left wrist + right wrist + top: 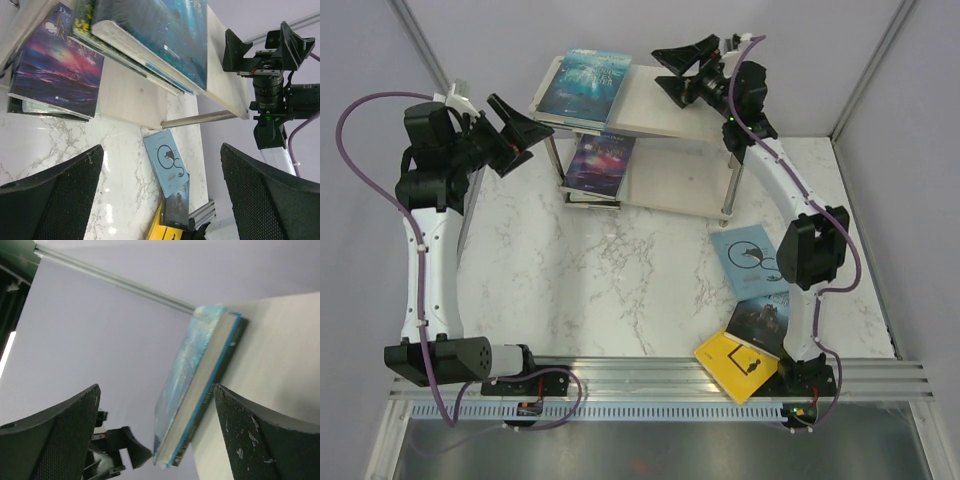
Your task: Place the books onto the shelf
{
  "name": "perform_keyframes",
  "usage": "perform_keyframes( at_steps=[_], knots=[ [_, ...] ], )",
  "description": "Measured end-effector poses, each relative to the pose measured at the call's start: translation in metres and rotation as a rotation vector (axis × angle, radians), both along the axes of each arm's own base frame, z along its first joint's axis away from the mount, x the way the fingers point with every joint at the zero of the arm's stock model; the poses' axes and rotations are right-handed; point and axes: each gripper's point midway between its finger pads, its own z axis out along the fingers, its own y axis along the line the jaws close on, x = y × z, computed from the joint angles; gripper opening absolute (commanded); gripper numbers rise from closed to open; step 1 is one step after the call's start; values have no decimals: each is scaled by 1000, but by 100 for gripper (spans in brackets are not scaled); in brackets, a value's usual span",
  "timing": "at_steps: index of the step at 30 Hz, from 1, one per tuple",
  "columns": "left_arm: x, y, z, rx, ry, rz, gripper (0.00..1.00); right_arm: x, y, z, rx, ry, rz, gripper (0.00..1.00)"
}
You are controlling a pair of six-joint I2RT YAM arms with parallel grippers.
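The shelf (665,100) stands at the back of the table. A teal book (585,82) lies on a small stack at the left end of its top board. A purple galaxy book (601,163) lies on the lower board over another book. My right gripper (672,68) hangs open over the top board, just right of the teal book (195,390), with nothing between its fingers. My left gripper (525,138) is open and empty, left of the shelf. A pale blue book (752,258), a dark blue-grey book (765,322) and a yellow book (735,362) lie overlapping beside the right arm's base.
Silver posts (200,119) hold up the shelf's top board. Grey walls close in the back and both sides. An aluminium rail (650,375) runs along the near edge. The right arm's forearm (775,185) reaches over the right end of the shelf.
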Motion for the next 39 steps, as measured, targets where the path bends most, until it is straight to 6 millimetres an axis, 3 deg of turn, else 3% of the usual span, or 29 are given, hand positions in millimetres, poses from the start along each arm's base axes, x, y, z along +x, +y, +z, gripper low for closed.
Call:
perform_keyframes(
  at_steps=[3,5,9,12,14,16,17,18,20,22,25,27,29,32,35,39],
  knots=[
    [-8,-11,7,4,-23,-30,100,1,-51,-3,-76,12,-94,98],
    [-14,-30,8,7,-31,-88,100,-8,-93,-6,-143,23,-173,98],
    [-36,-93,-9,20,-10,-272,100,-51,-169,-16,-285,70,-337,98],
    [-57,-140,-41,29,39,-404,100,-93,-208,-26,-393,127,-462,98],
    [-73,-167,-68,32,88,-480,100,-116,-223,-44,-469,197,-523,98],
    [-86,-189,-95,37,146,-545,100,-129,-237,-74,-542,285,-570,98],
    [-91,-198,-105,41,164,-570,100,-134,-248,-99,-586,357,-590,98],
    [-97,-209,-118,44,192,-597,100,-136,-255,-121,-579,422,-600,98],
    [-106,-230,-145,44,238,-650,100,-132,-272,-138,-595,441,-646,98],
    [-114,-247,-177,26,305,-683,100,-147,-285,-196,-660,571,-640,98],
    [-118,-263,-229,-6,423,-692,100,-183,-290,-300,-769,849,-550,98],
    [-118,-272,-264,-2,517,-680,100,-206,-291,-340,-824,976,-495,98],
    [-120,-280,-288,6,571,-676,100,-219,-293,-356,-854,1028,-472,98],
    [-128,-295,-313,27,627,-686,100,-222,-302,-359,-874,1039,-489,98],
    [-131,-314,-324,35,636,-691,100,-224,-312,-365,-900,1044,-516,98],
    [-128,-336,-339,20,641,-678,100,-237,-321,-387,-954,1091,-514,98]
  ],
)
